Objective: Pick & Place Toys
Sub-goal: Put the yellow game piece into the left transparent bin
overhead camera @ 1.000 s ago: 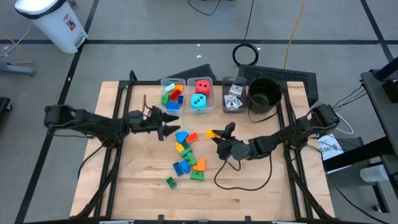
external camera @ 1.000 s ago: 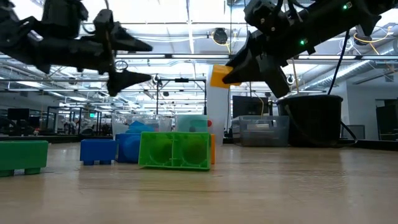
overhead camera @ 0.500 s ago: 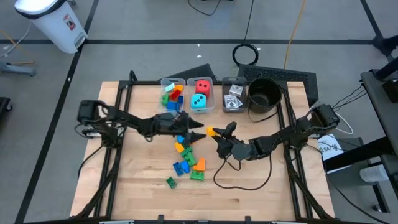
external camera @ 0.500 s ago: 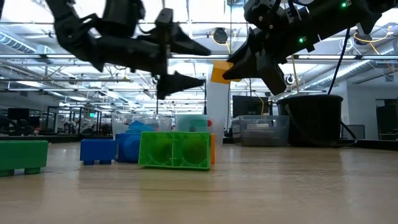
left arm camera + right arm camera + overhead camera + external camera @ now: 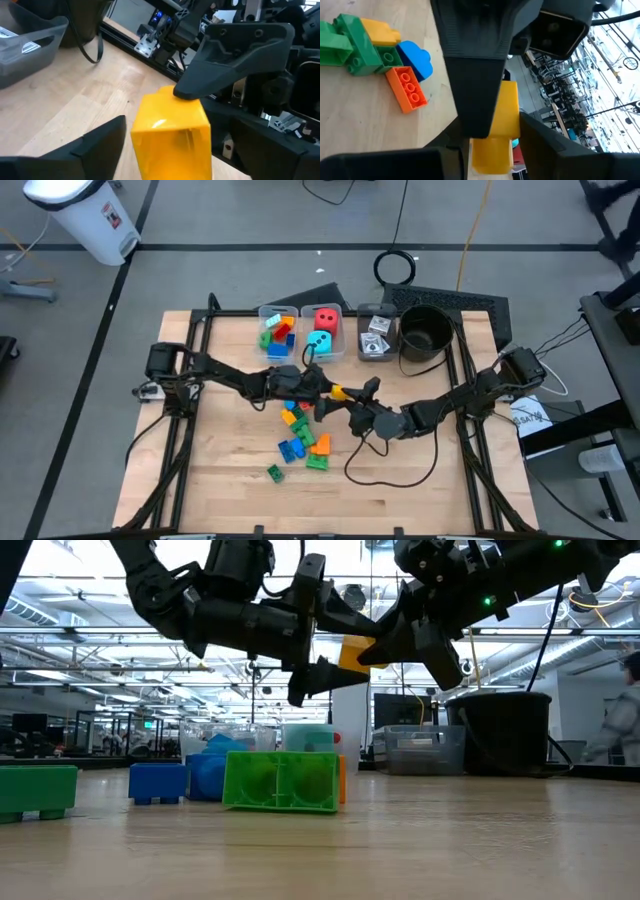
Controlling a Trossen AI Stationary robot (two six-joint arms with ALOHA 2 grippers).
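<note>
1. The right gripper [image 5: 343, 395] is holding a yellow brick [image 5: 340, 392] clamped between its fingers, up in the air above the middle of the wooden table [image 5: 230, 480].
2. The left gripper [image 5: 322, 393] is reaching in from the other side with its jaws standing apart, one finger on either side of that same yellow brick, though no view is showing clearly whether they touch it.
3. The low view is showing what the high view hides: the yellow brick [image 5: 356, 653] is hanging well above the tabletop, with the two grippers meeting at it from opposite sides.
4. The left wrist view is showing the brick [image 5: 172, 132] close up between that arm's own spread fingers [image 5: 85, 147], with a finger of the right gripper pressing on the brick's top.
5. The right wrist view is showing the brick [image 5: 501, 120] beside one broad dark finger, and, on the table beneath, an orange brick [image 5: 407, 89], a blue piece [image 5: 417, 58] and green bricks [image 5: 355, 42].
6. The high view is showing the loose brick pile [image 5: 300, 435] below the grippers, and the clear bins at the table's far edge: one holding bricks [image 5: 278, 331], one holding a red die [image 5: 325, 319] and a teal die [image 5: 319, 341], one holding cards [image 5: 377, 335].
7. A round black pot [image 5: 426, 330] is sitting beside the card bin.
</note>
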